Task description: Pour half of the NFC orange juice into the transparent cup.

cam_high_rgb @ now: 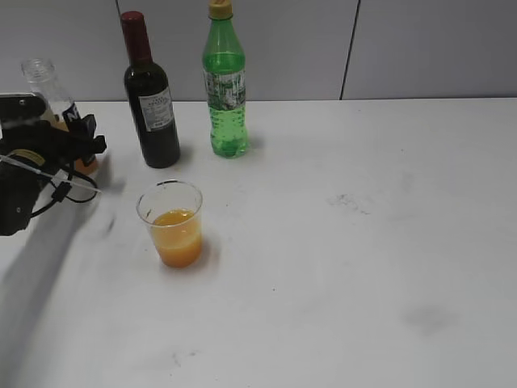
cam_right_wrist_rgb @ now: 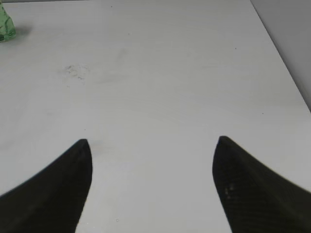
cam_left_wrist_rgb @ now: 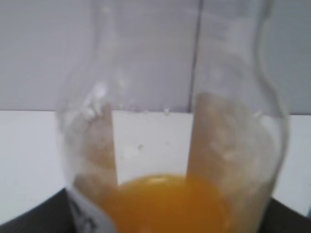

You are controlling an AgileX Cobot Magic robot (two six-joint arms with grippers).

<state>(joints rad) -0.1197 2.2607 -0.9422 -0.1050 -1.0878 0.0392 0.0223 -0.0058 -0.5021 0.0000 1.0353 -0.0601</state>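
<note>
The NFC orange juice bottle (cam_high_rgb: 48,85) is at the far left, capless and nearly upright, with some juice left at its bottom. My left gripper (cam_high_rgb: 79,144) is shut on its lower body at the black label. In the left wrist view the bottle (cam_left_wrist_rgb: 165,199) fills the frame, with orange juice low inside it. The transparent cup (cam_high_rgb: 171,222) stands on the table to the right of the gripper, apart from it, about half full of orange juice. My right gripper (cam_right_wrist_rgb: 151,141) is open and empty over bare table; it does not show in the exterior view.
A dark wine bottle with a red cap (cam_high_rgb: 150,101) and a green soda bottle with a yellow cap (cam_high_rgb: 224,85) stand behind the cup near the wall. The green bottle's base (cam_right_wrist_rgb: 6,26) shows in the right wrist view. The white table (cam_high_rgb: 363,242) stretches to the right.
</note>
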